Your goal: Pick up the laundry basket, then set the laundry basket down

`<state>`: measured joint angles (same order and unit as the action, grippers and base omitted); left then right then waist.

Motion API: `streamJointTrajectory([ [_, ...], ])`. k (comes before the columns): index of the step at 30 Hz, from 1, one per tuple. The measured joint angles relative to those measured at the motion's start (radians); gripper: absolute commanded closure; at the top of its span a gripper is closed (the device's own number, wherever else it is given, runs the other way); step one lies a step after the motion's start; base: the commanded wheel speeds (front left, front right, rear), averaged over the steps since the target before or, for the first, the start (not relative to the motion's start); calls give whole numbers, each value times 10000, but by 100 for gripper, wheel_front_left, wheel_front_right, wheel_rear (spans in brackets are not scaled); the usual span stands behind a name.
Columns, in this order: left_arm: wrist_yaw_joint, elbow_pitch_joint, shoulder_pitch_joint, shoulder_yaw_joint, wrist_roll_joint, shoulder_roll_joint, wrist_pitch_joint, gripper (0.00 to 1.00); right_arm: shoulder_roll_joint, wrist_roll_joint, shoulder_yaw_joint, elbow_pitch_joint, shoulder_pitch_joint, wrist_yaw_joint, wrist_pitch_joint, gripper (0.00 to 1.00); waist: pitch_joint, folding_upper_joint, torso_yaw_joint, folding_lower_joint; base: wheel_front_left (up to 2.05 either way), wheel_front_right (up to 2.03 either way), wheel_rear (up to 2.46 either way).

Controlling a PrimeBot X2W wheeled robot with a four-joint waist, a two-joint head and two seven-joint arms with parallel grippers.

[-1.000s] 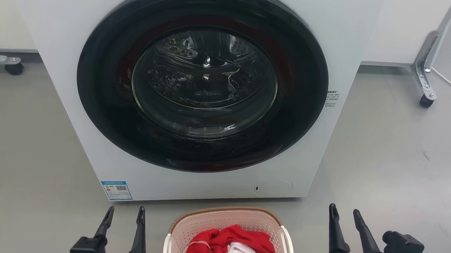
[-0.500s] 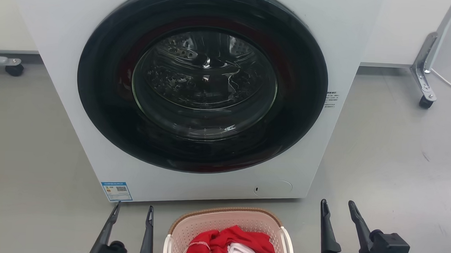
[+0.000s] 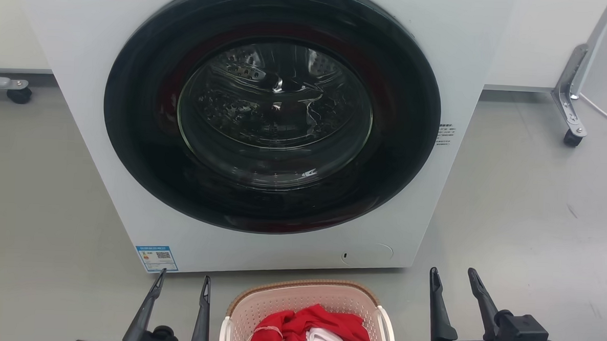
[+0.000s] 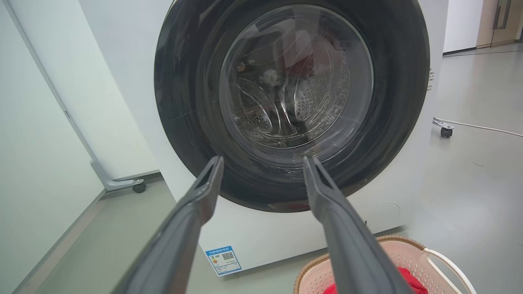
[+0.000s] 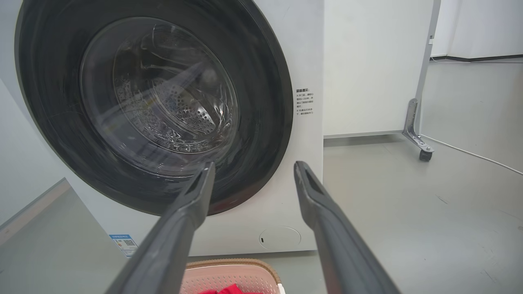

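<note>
Basket sitting on floor just before washer, between the grippers, not yet held. Left gripper and right gripper hovering, jaws gaping wide, empty.

Likely risks: thin white handles slipping along smooth tapered fingers; uneven lift tipping red clothes out.

Walls perforated pale-pink plastic; rim brown, woven-look; corners rounded.

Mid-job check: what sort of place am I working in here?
Likely a laundry setup staged in a lab or test room, not a home: a front-load washer stands on bare grey floor, a basket of red clothes sits before it, and white wheeled partitions stand behind.
</note>
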<state>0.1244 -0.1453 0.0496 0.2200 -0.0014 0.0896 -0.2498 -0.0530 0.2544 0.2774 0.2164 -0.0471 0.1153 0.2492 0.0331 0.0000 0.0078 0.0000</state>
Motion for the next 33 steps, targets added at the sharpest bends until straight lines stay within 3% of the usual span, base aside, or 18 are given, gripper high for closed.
streamJointTrajectory([
  [21,0,119,24,-90,-15,-98,0,0,8,-15,-107,-165,178,-98,0,0,-120,0,10,0,0,0,0],
  [33,0,165,-302,-88,-132,-167,-2,0,13,-13,-351,-309,-84,-276,2,0,-990,0,49,0,0,0,0],
])
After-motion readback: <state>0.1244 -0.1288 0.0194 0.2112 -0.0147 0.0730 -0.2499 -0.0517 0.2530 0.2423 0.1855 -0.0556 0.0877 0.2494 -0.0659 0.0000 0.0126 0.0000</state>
